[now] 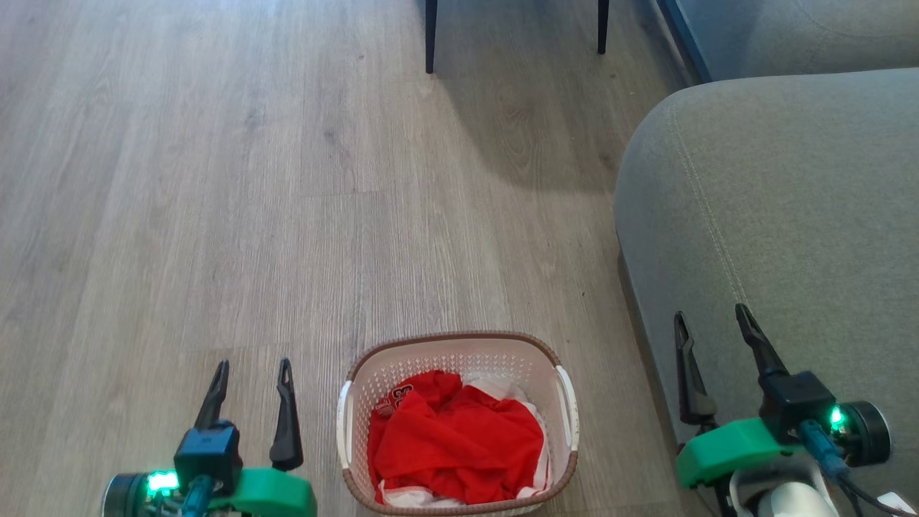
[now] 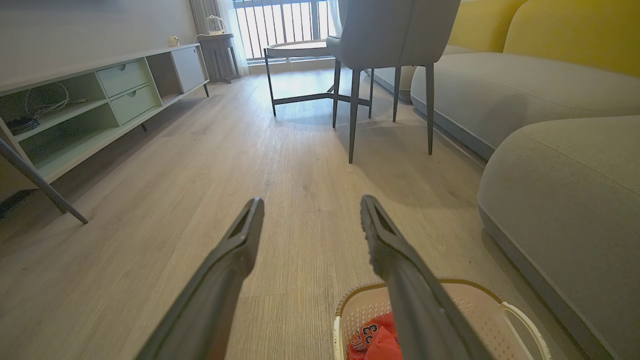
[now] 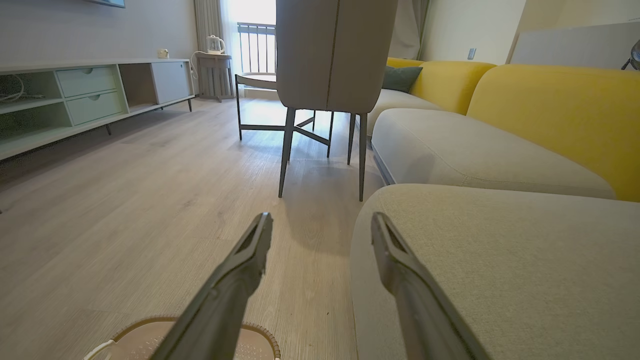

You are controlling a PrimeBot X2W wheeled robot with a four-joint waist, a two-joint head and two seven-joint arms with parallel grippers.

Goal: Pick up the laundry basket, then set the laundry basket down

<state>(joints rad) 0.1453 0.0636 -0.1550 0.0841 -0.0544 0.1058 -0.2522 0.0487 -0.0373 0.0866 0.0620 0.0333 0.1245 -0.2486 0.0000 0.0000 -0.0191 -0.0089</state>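
Nearest the robot, the left gripper (image 1: pixel 255 362) hangs over the floor (image 1: pixel 215 179) with its fingers spread and nothing between them. The right gripper (image 1: pixel 709 312) is just as wide and just as empty, but it hangs over the rounded end of the grey sofa (image 1: pixel 790 215). Between them the laundry basket (image 1: pixel 459 336) stands on the floor, near the sofa's base, with a red garment (image 1: pixel 459 445) heaped inside.

The pick-up is not yet begun, and the risks look lopsided. If the right arm comes straight down it could snag the cushion before reaching the white handle (image 1: pixel 569 406). A basket this light (on smooth boards) would likely skid if one finger touches first. An uneven lift could tip the clothes out. Farther off, the dark chair legs (image 1: pixel 430 36) stand well apart from all this.
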